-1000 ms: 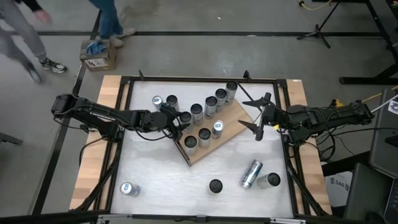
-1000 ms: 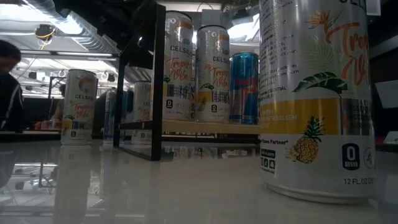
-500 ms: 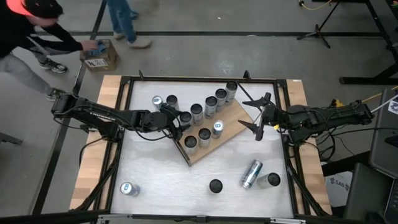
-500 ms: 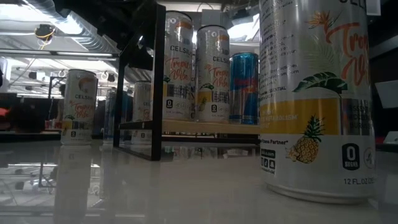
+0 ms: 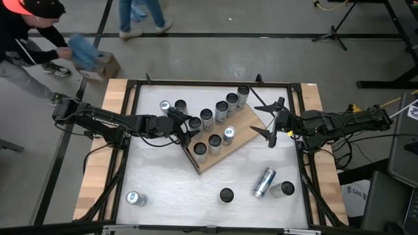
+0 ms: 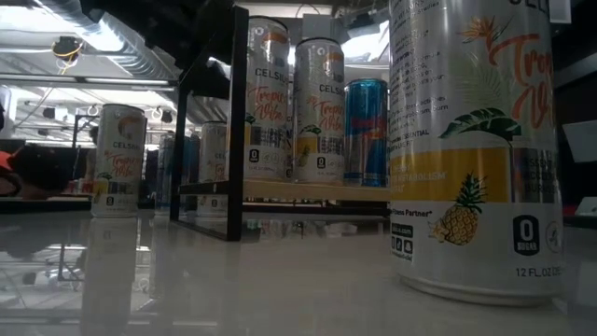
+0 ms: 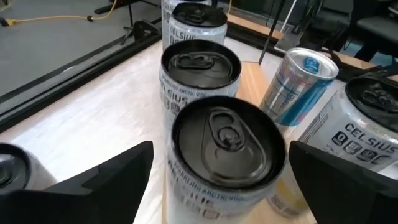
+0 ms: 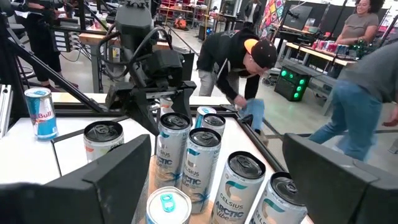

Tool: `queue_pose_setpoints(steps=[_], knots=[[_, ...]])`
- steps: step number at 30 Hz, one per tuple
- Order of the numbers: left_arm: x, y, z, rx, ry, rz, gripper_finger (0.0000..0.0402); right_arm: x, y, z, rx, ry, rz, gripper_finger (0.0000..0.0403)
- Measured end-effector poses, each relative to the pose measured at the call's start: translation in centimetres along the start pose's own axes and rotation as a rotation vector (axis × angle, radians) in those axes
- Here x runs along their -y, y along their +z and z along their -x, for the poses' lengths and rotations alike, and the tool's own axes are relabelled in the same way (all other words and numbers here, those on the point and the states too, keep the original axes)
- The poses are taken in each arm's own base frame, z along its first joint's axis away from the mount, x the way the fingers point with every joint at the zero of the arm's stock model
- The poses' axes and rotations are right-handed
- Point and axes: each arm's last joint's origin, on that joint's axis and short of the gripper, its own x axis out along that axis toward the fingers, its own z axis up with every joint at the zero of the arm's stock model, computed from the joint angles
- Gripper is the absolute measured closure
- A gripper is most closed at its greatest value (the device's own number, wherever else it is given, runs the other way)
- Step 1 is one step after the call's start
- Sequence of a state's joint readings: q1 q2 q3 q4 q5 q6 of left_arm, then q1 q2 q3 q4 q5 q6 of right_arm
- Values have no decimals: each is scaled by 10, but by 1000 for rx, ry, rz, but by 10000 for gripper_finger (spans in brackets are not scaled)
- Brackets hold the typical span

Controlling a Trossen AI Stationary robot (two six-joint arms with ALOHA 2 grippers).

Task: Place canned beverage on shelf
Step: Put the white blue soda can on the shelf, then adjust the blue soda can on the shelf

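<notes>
Here the left gripper (image 5: 185, 124), jaws apart, straddles a can (image 5: 194, 123) on the shelf (image 5: 243, 127); right gripper (image 5: 266, 121) open nearby

Left gripper (image 7: 221, 180) with fingers (image 7: 106, 183) spread wide either side of a black-topped Celsius can (image 7: 224, 152) on the shelf (image 7: 252, 81); blue-tabbed can (image 7: 298, 84) upright beyond.

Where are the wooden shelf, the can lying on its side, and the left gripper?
shelf (image 5: 243, 127): high view, bare board near its right corner.
tipped can (image 5: 264, 182): high view, middle of its side.
left gripper (image 5: 186, 125): high view, between its fingertips.
</notes>
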State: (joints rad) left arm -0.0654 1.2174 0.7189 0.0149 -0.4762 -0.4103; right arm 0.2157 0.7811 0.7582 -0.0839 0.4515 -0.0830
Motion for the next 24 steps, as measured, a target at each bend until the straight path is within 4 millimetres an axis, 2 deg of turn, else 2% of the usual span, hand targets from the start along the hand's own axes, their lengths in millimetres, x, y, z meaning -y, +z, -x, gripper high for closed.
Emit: queue_pose_setpoints(steps=[10, 24], knots=[[-3, 11, 14, 55, -21, 29, 37, 0, 0, 0, -4, 0, 2, 49], [-12, 32, 45, 173, -70, 96, 37, 0, -2, 0, -21, 2, 10, 49]])
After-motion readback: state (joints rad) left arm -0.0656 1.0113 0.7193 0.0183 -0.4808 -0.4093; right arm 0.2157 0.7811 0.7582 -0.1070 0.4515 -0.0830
